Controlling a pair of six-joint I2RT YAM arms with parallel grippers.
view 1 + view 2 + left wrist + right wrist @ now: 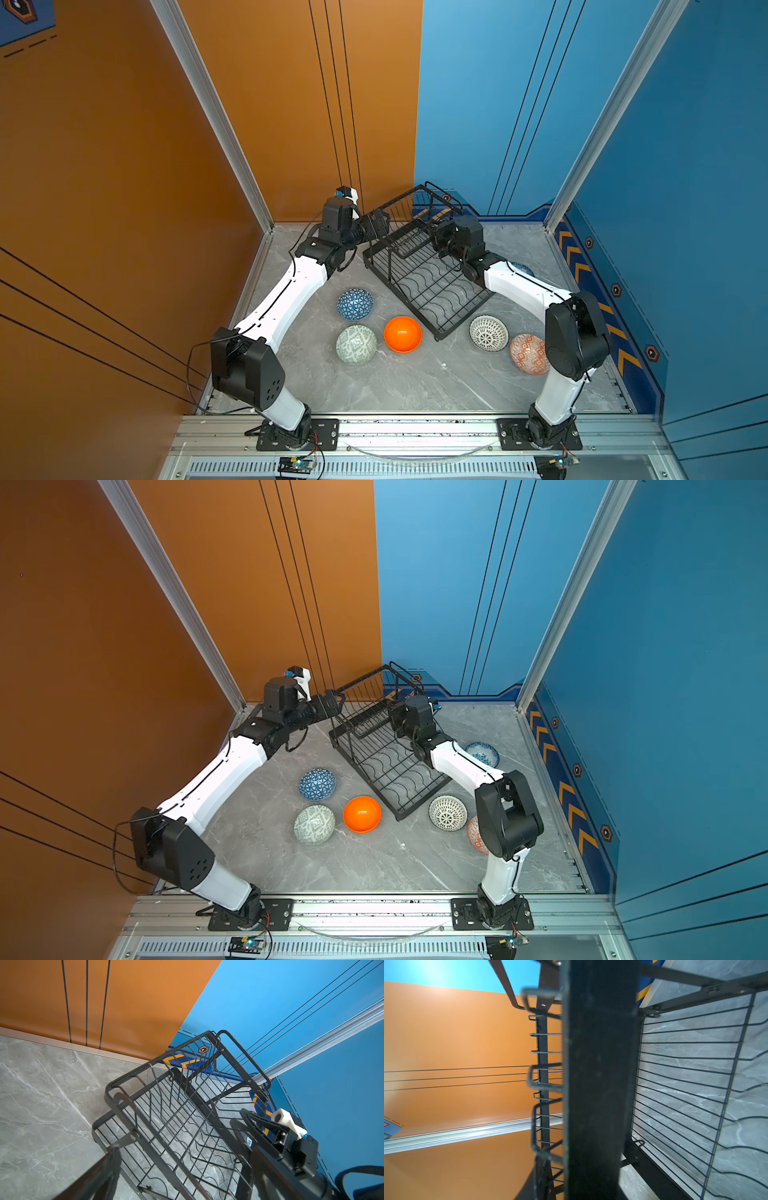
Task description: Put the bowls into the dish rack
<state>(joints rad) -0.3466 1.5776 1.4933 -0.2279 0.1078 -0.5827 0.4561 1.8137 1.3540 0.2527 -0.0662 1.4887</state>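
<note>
The black wire dish rack point(428, 286) point(390, 766) stands skewed on the table with no bowl in it. My left gripper point(376, 224) point(185, 1151) is open, its jaws astride the raised basket's rim point(116, 1086). My right gripper point(440, 237) point(252, 1126) is shut on the raised basket's rim. On the table lie the blue triangle bowl point(355, 304), pale green bowl point(356, 345), orange bowl point(402, 334), white lattice bowl point(488, 333) and red-orange bowl point(528, 354). The white-blue floral bowl point(482, 754) lies behind the right arm.
The orange wall point(249, 124) and blue wall point(498, 124) close the back just behind the rack. A blue side wall with chevrons point(615, 316) stands on the right. A metal rail point(415, 432) with both arm bases runs along the front of the grey marble table point(415, 386).
</note>
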